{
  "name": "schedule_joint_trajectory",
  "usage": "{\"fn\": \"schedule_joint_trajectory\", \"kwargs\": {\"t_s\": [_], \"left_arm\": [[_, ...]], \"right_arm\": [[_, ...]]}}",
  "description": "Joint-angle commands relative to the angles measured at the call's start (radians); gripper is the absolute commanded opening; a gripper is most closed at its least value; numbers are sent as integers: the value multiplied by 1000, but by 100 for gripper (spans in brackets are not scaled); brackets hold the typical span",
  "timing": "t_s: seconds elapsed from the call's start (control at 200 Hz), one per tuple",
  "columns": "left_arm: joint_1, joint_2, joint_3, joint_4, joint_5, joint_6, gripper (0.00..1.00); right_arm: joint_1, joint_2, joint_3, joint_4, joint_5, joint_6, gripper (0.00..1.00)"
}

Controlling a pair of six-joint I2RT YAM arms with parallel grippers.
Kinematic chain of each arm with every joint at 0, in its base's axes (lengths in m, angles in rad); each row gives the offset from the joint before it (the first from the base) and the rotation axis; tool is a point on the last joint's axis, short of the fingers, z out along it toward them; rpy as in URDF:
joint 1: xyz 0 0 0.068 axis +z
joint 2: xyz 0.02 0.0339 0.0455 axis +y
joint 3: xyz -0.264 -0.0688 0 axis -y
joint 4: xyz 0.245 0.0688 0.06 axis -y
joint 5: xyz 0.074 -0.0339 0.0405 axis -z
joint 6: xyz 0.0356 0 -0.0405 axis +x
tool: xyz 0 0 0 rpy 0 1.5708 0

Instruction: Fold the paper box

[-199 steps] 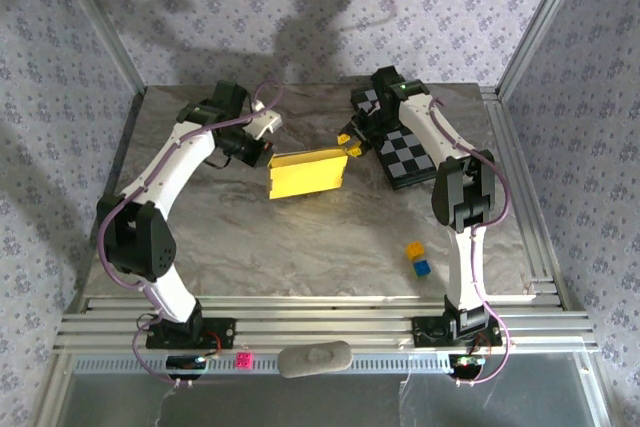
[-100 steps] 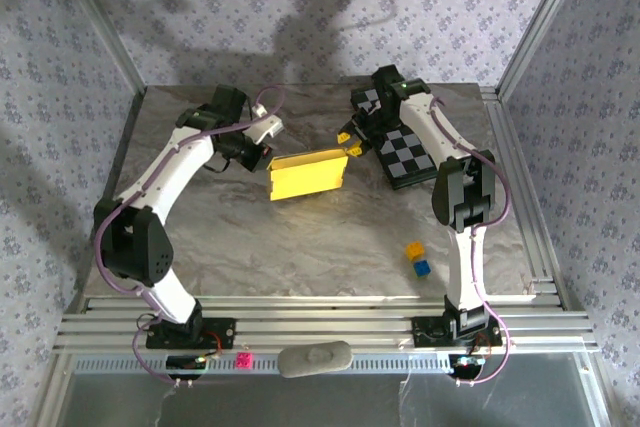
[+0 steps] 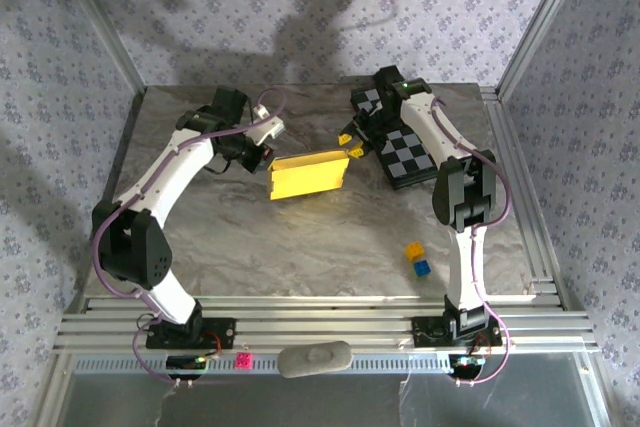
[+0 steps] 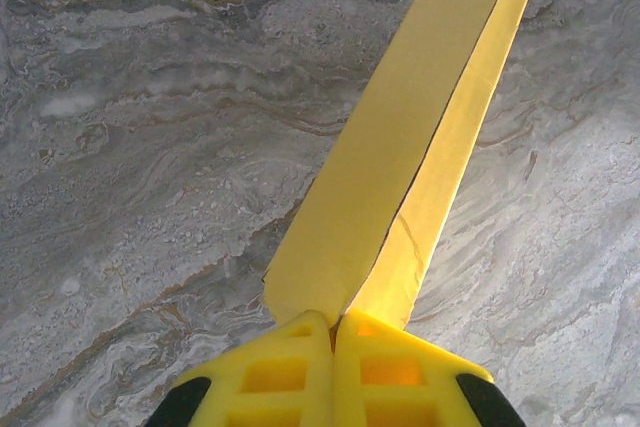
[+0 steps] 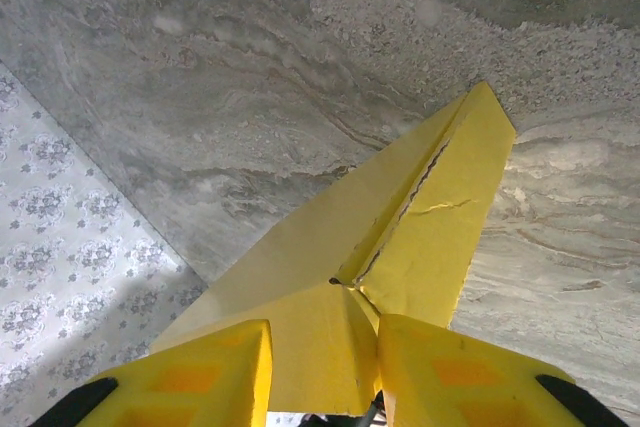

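Left gripper (image 3: 265,154) (image 4: 333,322): the two yellow fingers (image 4: 285,372) are pressed together with no gap between them. The left end of the paper box (image 3: 308,175) (image 4: 400,147) runs straight into the seam between the fingertips and is pinched there. In the left wrist view, two layers of yellow card lead away from the fingertips. A duller upper panel sits on the left and a brighter panel on the right, with a dark slit between them. A short crease crosses the brighter panel just ahead of the fingertips. The marbled table (image 3: 300,247) lies to either side of the card.

Paper box: it spans the gap between the two grippers as a partly folded yellow shape with panels at an angle. Its left end is at the left gripper and its upper right corner is at the right gripper (image 3: 350,147) (image 5: 325,332).

Right gripper: the fingers (image 5: 210,372) stand partly apart, not closed on the box, with its corner at one finger only and a gap to the other. Ahead of the fingertips the card rises to a pointed corner, with a seam and a small tear visible on it.

Chequered board (image 3: 410,157): it lies flat just right of the right gripper, under the right arm's forearm.

Yellow cube (image 3: 413,248) and blue cube (image 3: 422,267): they touch each other, well apart from both grippers, nearer the right arm's base.
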Motion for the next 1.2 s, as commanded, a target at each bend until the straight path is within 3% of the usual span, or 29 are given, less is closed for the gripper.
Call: {"fn": "schedule_joint_trajectory", "kwargs": {"t_s": [0.0, 0.415, 0.845, 1.154, 1.199], "left_arm": [[-12, -17, 21, 17, 79, 1, 0], [-12, -45, -9, 17, 88, -15, 0], [-5, 59, 86, -55, 147, -220, 0], [-18, 75, 109, -106, 108, -299, 0], [-25, 71, 101, -106, 101, -304, 5]], "right_arm": [[-1, 2, 35, -37, -34, -13, 34], [5, 17, 47, -43, -42, -36, 35], [16, 21, 7, -13, -44, -25, 32], [16, 25, 15, -19, -48, -25, 32], [15, 27, 16, -20, -49, -22, 32]]}}
